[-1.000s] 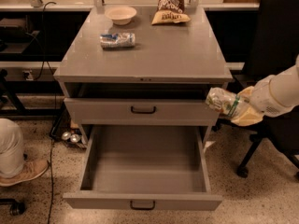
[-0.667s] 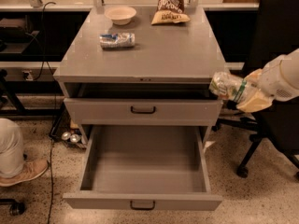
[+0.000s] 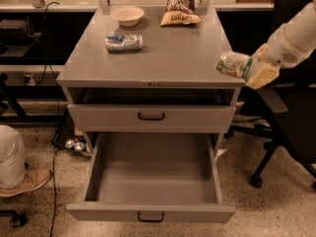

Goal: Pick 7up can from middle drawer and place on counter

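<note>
Dim, warm overhead light.
Dull sheen on the counter (image 3: 168, 53); gripper (image 3: 251, 69), clasping the 7up can (image 3: 231, 63) at its right edge, catches light.

- no text, brand or number can be read for certain.
- the chip bag (image 3: 180, 6) at the back of the surface (image 3: 168, 58) carries pale lettering on brown and yellow, too blurred to read.
- the 7up can (image 3: 233, 64), clamped in the tool (image 3: 249, 69) at the surface's right edge, shows green markings but no legible brand.
- the blue-and-silver can (image 3: 124, 42) lying on the surface shows no legible label.
</note>
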Tool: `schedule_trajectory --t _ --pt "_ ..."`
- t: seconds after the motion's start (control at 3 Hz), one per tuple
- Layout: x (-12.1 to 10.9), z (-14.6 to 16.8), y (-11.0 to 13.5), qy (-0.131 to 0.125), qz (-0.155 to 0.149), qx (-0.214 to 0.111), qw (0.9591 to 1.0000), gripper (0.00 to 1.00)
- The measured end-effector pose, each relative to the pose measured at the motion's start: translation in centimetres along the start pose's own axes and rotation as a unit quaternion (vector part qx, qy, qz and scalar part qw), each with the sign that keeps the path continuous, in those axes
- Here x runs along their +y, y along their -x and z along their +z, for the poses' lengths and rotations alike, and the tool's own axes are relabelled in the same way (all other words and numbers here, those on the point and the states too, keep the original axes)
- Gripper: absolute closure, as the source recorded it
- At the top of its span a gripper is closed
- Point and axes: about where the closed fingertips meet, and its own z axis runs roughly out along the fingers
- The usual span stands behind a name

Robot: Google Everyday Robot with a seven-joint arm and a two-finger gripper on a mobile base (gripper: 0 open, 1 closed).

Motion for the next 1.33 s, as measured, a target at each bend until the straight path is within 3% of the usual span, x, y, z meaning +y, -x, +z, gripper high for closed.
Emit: schedule_trajectory --t 0.33,0.67,1.0,1.33 --pt "-5.8 1.5 1.9 -0.017 0.003 0.008 0.9998 1.00" --pt "-8.9 2.2 3.3 -0.039 0.009 0.008 0.9992 1.00" --pt "-10.4 3.5 5.3 -0.035 0.004 0.006 0.9994 0.82" --pt "-10.7 5.9 8.1 -0.009 -0.012 0.000 0.9999 0.50"
